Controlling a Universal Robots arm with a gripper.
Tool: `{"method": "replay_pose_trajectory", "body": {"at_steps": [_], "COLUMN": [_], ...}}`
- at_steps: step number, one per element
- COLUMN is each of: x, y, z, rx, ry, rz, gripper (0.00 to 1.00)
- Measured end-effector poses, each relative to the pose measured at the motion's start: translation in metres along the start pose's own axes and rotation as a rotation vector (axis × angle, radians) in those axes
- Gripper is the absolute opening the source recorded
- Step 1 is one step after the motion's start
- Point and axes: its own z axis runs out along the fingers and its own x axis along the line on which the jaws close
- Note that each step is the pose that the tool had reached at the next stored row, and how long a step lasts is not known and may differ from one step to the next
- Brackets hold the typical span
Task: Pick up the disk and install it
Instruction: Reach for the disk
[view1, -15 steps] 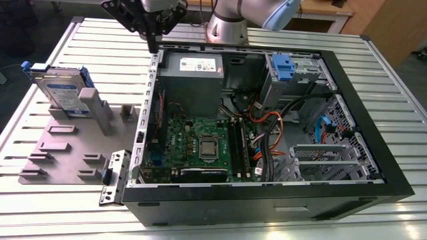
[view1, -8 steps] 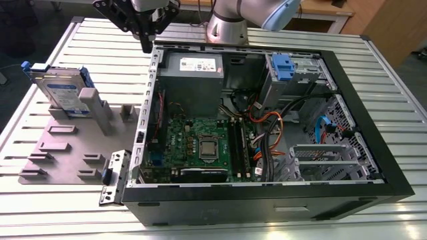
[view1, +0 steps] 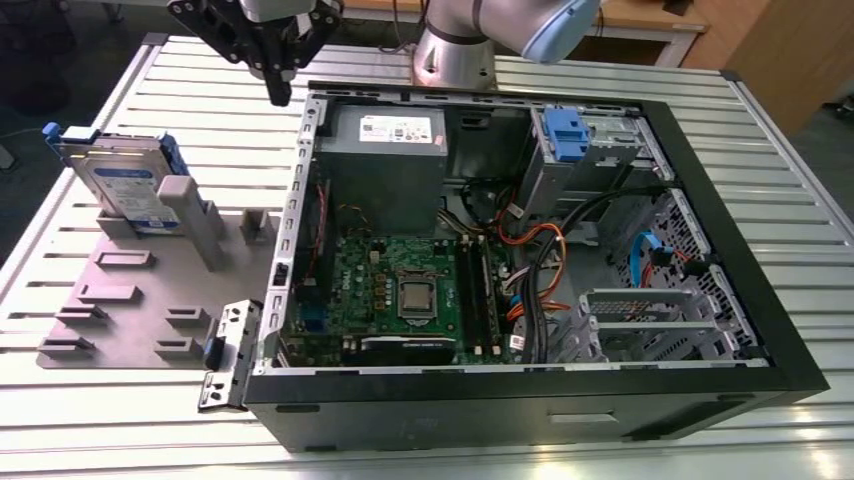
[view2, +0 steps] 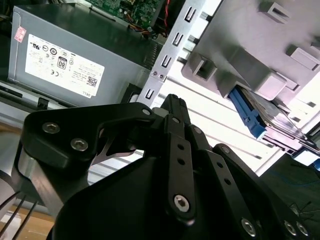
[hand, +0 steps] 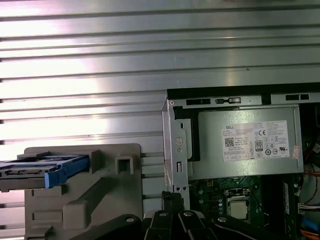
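Exterior view: the end effector (view1: 279, 92) hangs clenched, tips together and grasping nothing, just outside the far-left corner of the open computer case (view1: 747, 300). The disk (view1: 120, 185) stands on edge in a grey holder (view1: 120, 310) on the slatted counter (view1: 134, 420), at the exterior view's left of the case and well apart from the end effector. Its white-and-blue label faces outward, the print too small to make out, and a blue bracket rims its edges. Inside the case, the grey power supply (view1: 384, 135) carries a white sticker (view1: 400, 127) with certification marks. A blue latch (view1: 566, 135) sits on the drive bay at far right. A metal bracket lies between the holder's near end and the case wall. In both wrist views the disk (view2: 260, 119) (hand: 40, 170) lies beyond the shut fingertips (view2: 172, 102) (hand: 172, 197).
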Motion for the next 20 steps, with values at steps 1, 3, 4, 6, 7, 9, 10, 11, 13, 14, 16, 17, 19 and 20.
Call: {"method": "replay_pose_trajectory", "body": {"at_steps": [1, 3, 4, 6, 7, 9, 10, 11, 13, 14, 16, 17, 19, 20], "x": [0.0012, 0.0023, 0.0023, 0.0024, 0.0025, 0.0033, 0.004, 0.0048, 0.0065, 0.0074, 0.0098, 0.011, 0.0138, 0.0154], "y": [-0.0001, -0.0002, -0.0002, -0.0002, -0.0002, -0.0003, -0.0003, -0.0004, -0.0005, -0.0006, -0.0008, -0.0008, -0.0011, -0.0012], "z": [-0.0001, 0.0, 0.0, -0.0001, -0.0001, -0.0001, -0.0002, -0.0002, -0.0002, -0.0002, -0.0002, -0.0002, -0.0003, -0.0003], "rx": [0.0, 0.0, 0.0, 0.0001, 0.0, 0.0, 0.0001, 0.0001, 0.0, 0.0001, 0.0, 0.0, 0.0001, 0.0], "ry": [0.0001, 0.0, 0.0, 0.0001, 0.0001, 0.0, 0.0001, 0.0001, 0.0001, 0.0001, 0.0001, 0.0001, 0.0001, 0.0], "rz": [0.0, 0.0, 0.0, 0.0, 0.0, 0.0, 0.0, 0.0, 0.0, 0.0, 0.0, 0.0, 0.0, 0.0], "gripper": [0.11, 0.11, 0.11, 0.11, 0.11, 0.11, 0.11, 0.11, 0.11, 0.11, 0.11, 0.11, 0.11, 0.11]}}
